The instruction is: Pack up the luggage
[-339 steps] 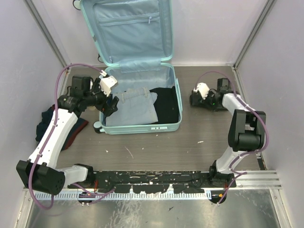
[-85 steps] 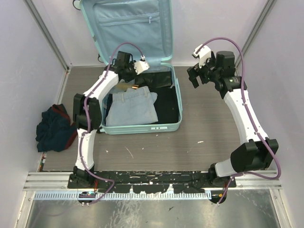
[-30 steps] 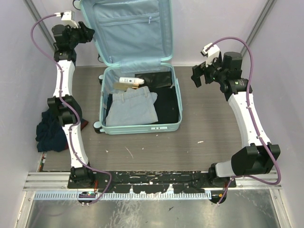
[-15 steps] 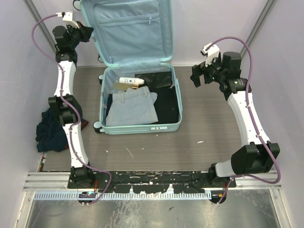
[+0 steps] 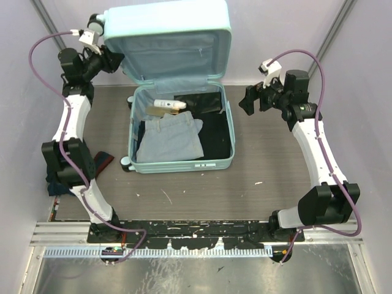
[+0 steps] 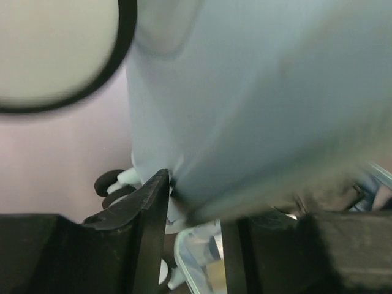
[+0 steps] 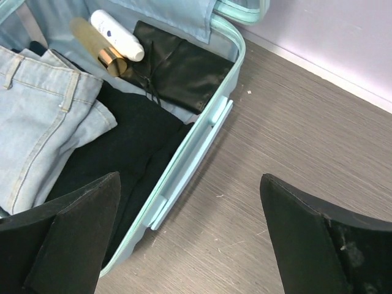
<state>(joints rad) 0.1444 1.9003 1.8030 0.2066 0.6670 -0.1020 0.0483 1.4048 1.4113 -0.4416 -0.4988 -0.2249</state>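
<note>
The luggage (image 5: pixel 180 164) lies open on the table, a mint-green suitcase whose lid (image 5: pixel 168 37) leans forward over the base. Inside are folded jeans (image 5: pixel 168 138), a black garment (image 5: pixel 214 135), a white bottle (image 5: pixel 168 104) and a black pouch (image 5: pixel 199 101). My left gripper (image 5: pixel 110 60) is at the lid's left edge. In the left wrist view its fingers stand apart (image 6: pixel 196 202), with the blurred lid (image 6: pixel 257 92) against their tips. My right gripper (image 5: pixel 250 101) hangs wide open in the air beside the luggage's right rim (image 7: pixel 202 144), holding nothing.
A heap of dark clothes (image 5: pixel 103 161) lies on the table at the left, mostly hidden behind the left arm. Pale walls close in at the back and both sides. A metal rail (image 5: pixel 196 236) runs along the near edge.
The lid has swung forward from upright towards the base. My left gripper followed its left edge. The right arm has risen and opened its gripper.
</note>
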